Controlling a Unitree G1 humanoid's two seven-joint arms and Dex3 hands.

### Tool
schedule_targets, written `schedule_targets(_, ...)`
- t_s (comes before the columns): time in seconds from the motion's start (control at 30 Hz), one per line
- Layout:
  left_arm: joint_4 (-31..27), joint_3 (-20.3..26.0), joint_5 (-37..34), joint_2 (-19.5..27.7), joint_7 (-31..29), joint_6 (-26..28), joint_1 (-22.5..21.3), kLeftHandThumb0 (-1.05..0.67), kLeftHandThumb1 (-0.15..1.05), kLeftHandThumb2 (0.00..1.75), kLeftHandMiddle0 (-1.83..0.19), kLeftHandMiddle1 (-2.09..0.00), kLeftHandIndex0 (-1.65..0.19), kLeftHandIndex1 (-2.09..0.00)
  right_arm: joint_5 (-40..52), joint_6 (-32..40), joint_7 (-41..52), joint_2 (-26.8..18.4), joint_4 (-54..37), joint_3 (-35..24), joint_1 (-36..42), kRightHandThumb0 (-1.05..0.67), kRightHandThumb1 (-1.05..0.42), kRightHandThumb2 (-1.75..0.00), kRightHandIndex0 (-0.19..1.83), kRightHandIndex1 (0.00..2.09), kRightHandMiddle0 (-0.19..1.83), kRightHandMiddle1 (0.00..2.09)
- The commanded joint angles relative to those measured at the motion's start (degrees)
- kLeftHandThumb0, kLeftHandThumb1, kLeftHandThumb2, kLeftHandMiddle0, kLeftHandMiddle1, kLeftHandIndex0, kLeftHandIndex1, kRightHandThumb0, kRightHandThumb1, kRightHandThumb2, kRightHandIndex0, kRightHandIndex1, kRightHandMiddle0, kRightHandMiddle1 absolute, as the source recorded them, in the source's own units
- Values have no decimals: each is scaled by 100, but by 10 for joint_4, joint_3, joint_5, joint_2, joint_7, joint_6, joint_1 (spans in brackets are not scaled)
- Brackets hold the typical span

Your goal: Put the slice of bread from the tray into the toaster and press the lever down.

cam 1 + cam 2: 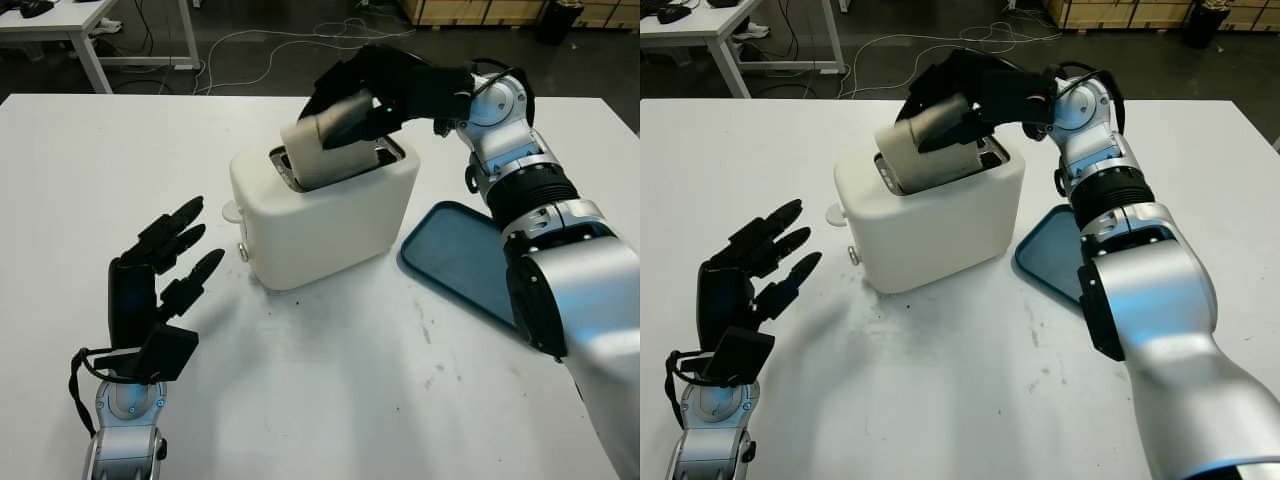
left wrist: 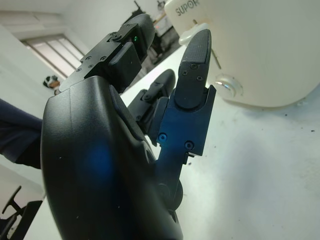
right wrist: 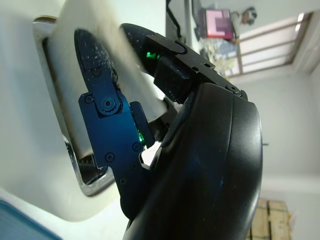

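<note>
Right hand (image 1: 365, 105) grips the bread slice (image 1: 318, 152) over the toaster (image 1: 322, 210), lower edge in the slot (image 1: 300, 170), long axis tilted, not yet plumb. Left hand (image 1: 160, 275) open beside the toaster's lever (image 1: 232, 211) end, nearer it.
</note>
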Motion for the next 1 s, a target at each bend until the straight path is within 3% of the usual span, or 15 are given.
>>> schedule_targets(0.0,4,-2,0,-2,7,-15,-2,-33,92,11,-83,0,-67,0,-15,-24,-15,8,4,11,4,-25,-72,0,104,69,119,29)
schedule_targets(0.37,5,-1,-2,1,6,-20,-1,-32,92,12,-83,0,-67,0,-26,-30,-34,26,5,21,0,-25,-73,0,107,62,120,24)
schedule_targets(0.57,5,0,2,3,8,-20,0,-34,92,12,-83,-1,-67,0,-34,-4,-43,6,-5,22,-2,-46,-64,0,53,84,92,10)
schedule_targets(0.73,10,4,0,10,7,-26,-5,-34,92,12,-84,-1,-68,0,3,-4,-66,-18,-16,-25,8,-57,-68,-2,45,82,84,6)
schedule_targets(0.97,15,33,16,51,10,-43,-37,-37,92,8,-84,-1,-69,-1,120,-24,-81,-39,-110,-130,106,-41,-73,-1,60,62,85,4)
